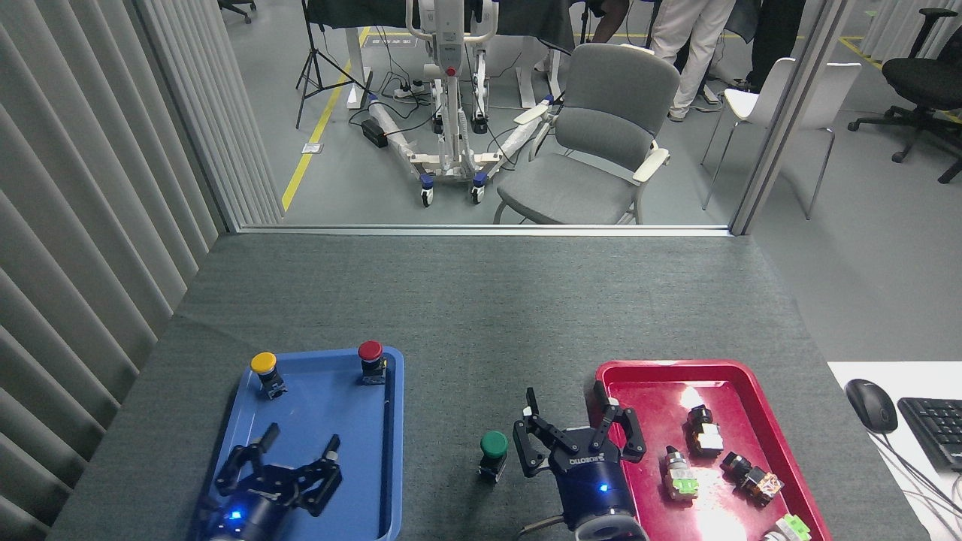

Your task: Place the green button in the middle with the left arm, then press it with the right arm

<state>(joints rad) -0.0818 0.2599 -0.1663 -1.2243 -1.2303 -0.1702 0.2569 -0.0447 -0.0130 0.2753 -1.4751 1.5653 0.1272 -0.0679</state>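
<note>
The green button (494,448) stands upright on the bare grey tabletop (481,315) between the two trays, with nothing holding it. My left gripper (298,451) hangs over the blue tray (316,409), well to the left of the button, with its fingers spread open and empty. My right gripper (577,421) sits just right of the button, at the red tray's left edge, fingers spread open and empty. Its nearest finger (524,432) is a short gap away from the green cap.
A yellow button (264,366) and a red button (370,353) stand at the blue tray's far end. The red tray (733,379) holds several small switch parts. A mouse (870,404) and keyboard (936,428) lie on a white desk at the right.
</note>
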